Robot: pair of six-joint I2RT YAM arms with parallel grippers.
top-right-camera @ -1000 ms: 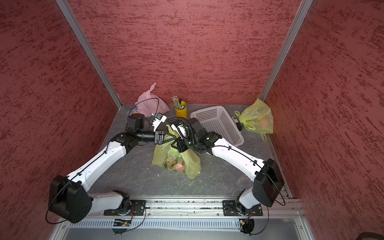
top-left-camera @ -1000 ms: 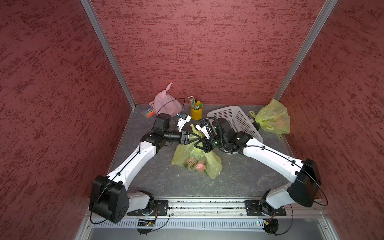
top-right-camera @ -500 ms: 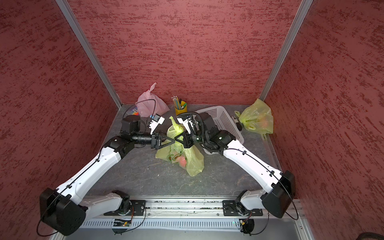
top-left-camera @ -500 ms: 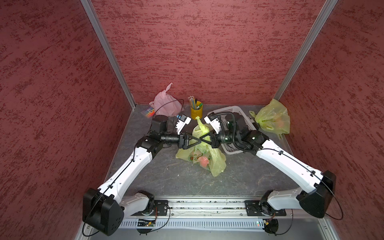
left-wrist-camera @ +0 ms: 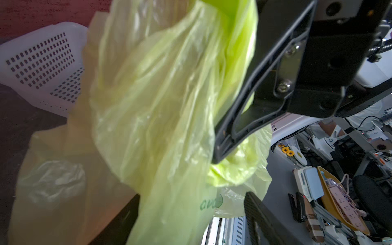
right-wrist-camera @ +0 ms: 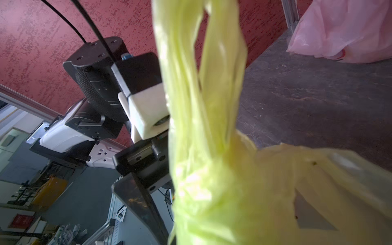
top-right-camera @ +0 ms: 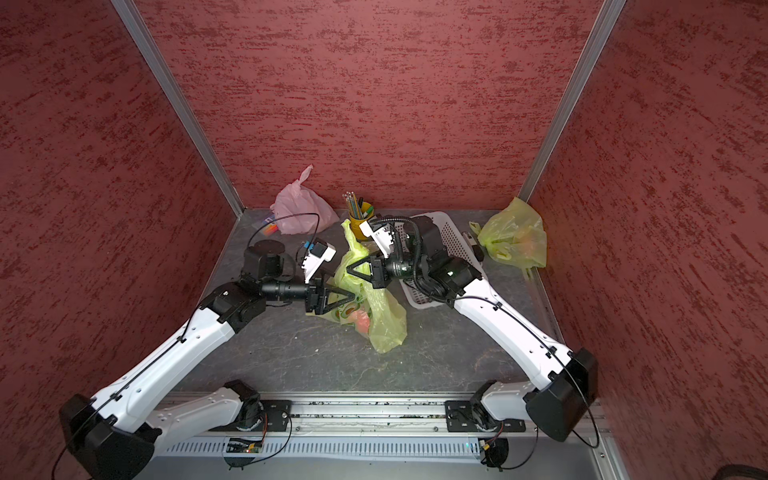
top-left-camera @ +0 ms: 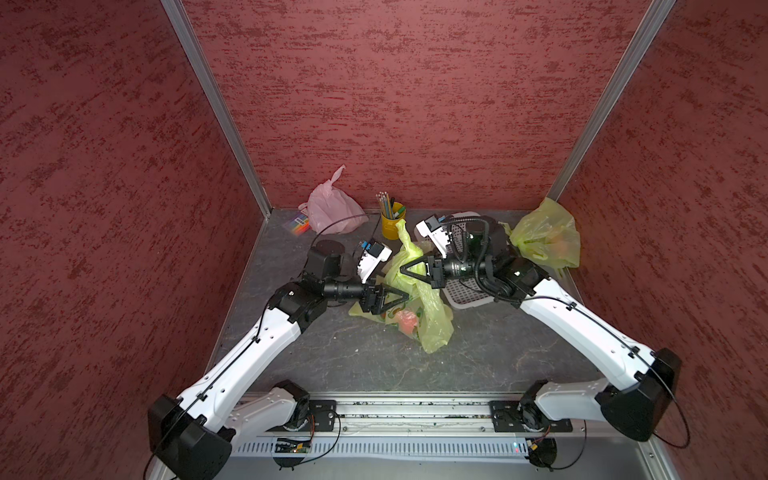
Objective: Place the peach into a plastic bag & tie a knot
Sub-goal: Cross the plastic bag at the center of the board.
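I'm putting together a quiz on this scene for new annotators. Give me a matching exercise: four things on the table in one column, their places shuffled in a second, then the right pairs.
Things
1. pink bag
2. pencil cup
3. white basket
4. peach

Places
A. inside the yellow-green bag at the middle of the table
B. far left corner
C. right of the cup, partly hidden
D. at the back wall, between the pink bag and the basket

Pairs: 1-B, 2-D, 3-C, 4-A
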